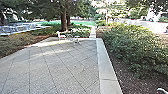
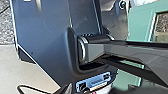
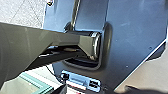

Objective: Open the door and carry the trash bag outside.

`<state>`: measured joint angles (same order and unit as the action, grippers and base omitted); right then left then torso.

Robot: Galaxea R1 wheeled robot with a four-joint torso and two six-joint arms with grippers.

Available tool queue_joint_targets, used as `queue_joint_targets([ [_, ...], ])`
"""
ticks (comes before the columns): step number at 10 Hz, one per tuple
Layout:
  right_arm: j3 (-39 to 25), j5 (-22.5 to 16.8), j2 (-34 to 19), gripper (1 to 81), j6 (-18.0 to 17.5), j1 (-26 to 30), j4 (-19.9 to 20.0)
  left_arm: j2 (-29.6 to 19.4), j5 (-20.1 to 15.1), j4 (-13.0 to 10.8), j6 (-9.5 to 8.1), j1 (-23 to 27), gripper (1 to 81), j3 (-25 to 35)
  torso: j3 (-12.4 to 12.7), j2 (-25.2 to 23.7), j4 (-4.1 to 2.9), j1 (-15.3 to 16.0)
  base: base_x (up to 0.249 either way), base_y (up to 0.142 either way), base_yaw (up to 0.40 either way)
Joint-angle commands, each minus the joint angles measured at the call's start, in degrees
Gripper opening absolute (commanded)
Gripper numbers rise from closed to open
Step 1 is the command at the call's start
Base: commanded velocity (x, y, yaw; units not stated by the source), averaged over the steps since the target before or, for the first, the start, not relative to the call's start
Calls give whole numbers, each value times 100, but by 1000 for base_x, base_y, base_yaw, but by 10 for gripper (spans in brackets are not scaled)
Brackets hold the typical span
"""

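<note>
Fingers unclear, trash bag unplaced, sunlit patio ahead

Whether the fingers on either side are spread, pressed together or pinching anything, I cannot tell. Where the trash bag is, I cannot tell either.

The patio spreads out before the robot, its grey paving crossed by dark slanting lines and, toward the far end, bands of sunlight. A smooth pale border runs along the patio's right side. Beyond that border, to the right of the patio, lie a strip of brown soil and a big leafy bush. At the far edge of the patio is a small white chair, with blurred pale shapes near it. A narrow path leads away behind the patio's far right corner. Past the far edge stands a tree trunk, with a strip of green lawn farther off. Brown planted ground borders the patio on the left.

In the left wrist view, a green frame around a pane shows beyond the robot's dark plate; how it stands to the patio, I cannot tell.
</note>
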<state>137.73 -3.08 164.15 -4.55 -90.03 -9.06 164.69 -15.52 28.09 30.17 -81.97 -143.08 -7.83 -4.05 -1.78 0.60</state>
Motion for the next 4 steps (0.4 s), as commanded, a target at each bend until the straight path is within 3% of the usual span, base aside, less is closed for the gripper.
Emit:
queue_joint_targets([
  [1,172,-350,41,811,-37,243,36,335,151,30,304,-104,811,-482,0,0,-11,0,0,0,0],
  [2,315,-342,112,811,-11,226,1,459,453,30,331,-210,811,-598,0,0,39,-2,0,0,0],
  [3,472,-281,200,811,24,226,-8,565,759,30,331,-263,811,-686,2,0,37,-2,0,0,0],
  [4,594,-159,269,811,33,209,-17,634,822,39,323,-272,811,-747,5,0,37,-2,0,0,0],
])
